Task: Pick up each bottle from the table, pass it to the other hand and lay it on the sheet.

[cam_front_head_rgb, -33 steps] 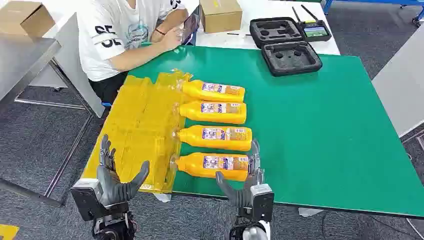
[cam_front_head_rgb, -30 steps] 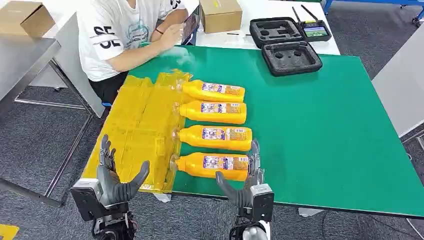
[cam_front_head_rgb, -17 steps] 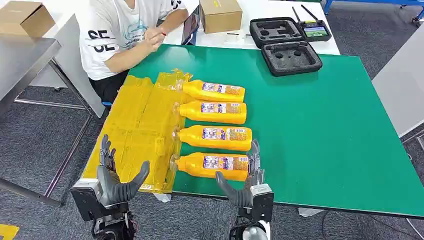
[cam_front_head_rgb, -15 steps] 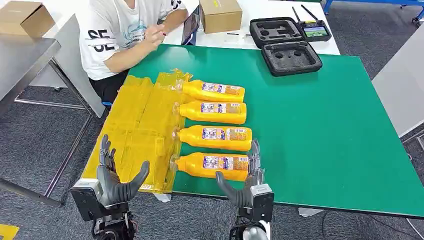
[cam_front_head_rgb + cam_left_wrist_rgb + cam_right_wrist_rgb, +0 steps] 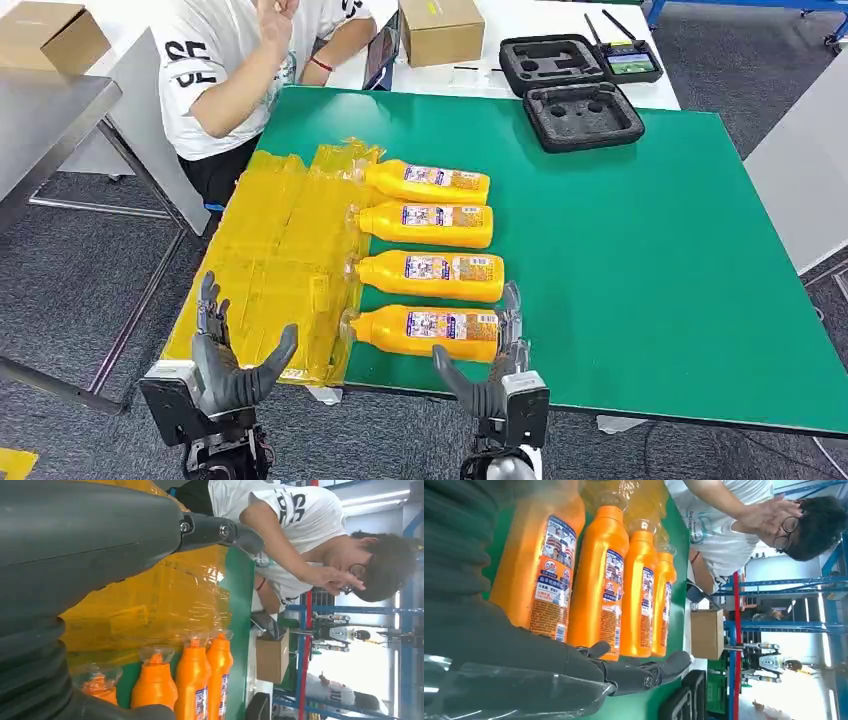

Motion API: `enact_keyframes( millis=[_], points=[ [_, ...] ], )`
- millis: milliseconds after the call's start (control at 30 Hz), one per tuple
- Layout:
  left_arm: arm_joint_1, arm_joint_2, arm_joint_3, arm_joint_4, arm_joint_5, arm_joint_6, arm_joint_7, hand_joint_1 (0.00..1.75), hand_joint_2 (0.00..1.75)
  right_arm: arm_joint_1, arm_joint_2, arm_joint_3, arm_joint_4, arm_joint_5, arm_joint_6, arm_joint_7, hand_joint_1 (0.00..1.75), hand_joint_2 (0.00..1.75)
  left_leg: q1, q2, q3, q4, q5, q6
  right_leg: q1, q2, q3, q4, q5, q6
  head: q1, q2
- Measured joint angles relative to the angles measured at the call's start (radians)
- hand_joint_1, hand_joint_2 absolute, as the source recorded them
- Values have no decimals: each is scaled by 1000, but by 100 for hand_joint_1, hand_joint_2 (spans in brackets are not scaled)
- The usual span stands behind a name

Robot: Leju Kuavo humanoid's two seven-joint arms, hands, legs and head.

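Observation:
Several orange bottles lie in a row on the green table [image 5: 640,250], caps toward the yellow sheet [image 5: 270,260]. The nearest bottle [image 5: 425,332] lies close to the table's front edge, the one behind it [image 5: 430,275] further in. My right hand [image 5: 490,365] hovers open at the front edge, fingers spread around the base end of the nearest bottle [image 5: 541,570] without gripping it. My left hand [image 5: 230,355] is open and empty at the near corner of the sheet [image 5: 150,600], with the bottles' caps [image 5: 155,680] beyond it.
A person in a white shirt [image 5: 230,70] sits at the far left corner of the table, one hand raised. A black foam case [image 5: 575,85] and a cardboard box [image 5: 440,28] stand at the far edge. A grey table [image 5: 40,120] stands to the left.
The person's hand has lifted from the table's far corner up toward the face. Both my hands and the bottles have stayed where they were.

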Motion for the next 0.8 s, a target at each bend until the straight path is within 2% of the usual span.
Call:
enact_keyframes(
  millis=[333,433,533,600,700,800],
  points=[
    [6,0,0,-3,1,2,0,0,175,1,-5,5,-3,38,-16,29,0,175,0,0,0,0,0,0,0,0,0,0,0,0,0,0],
    [6,2,0,-3,3,0,0,0,175,4,-18,15,-26,159,-14,123,0,175,0,0,0,0,0,0,0,0,0,0,0,0,0,0],
    [6,3,0,-3,3,-15,3,0,175,4,-33,20,-78,378,31,273,0,175,0,0,0,0,0,0,0,0,0,0,0,0,0,0],
    [4,3,0,-3,3,-26,6,0,175,2,-42,21,-121,505,84,376,0,175,0,0,0,0,0,0,0,0,0,0,0,0,0,0],
    [-10,6,0,-1,5,-44,17,0,175,-11,-71,30,-203,703,225,545,0,175,0,0,0,0,0,0,0,0,0,0,0,0,0,0],
    [-23,7,0,4,13,-52,18,0,175,-34,-98,49,-224,784,305,623,0,175,0,0,0,0,0,0,0,0,0,0,0,0,0,0]
  ],
)
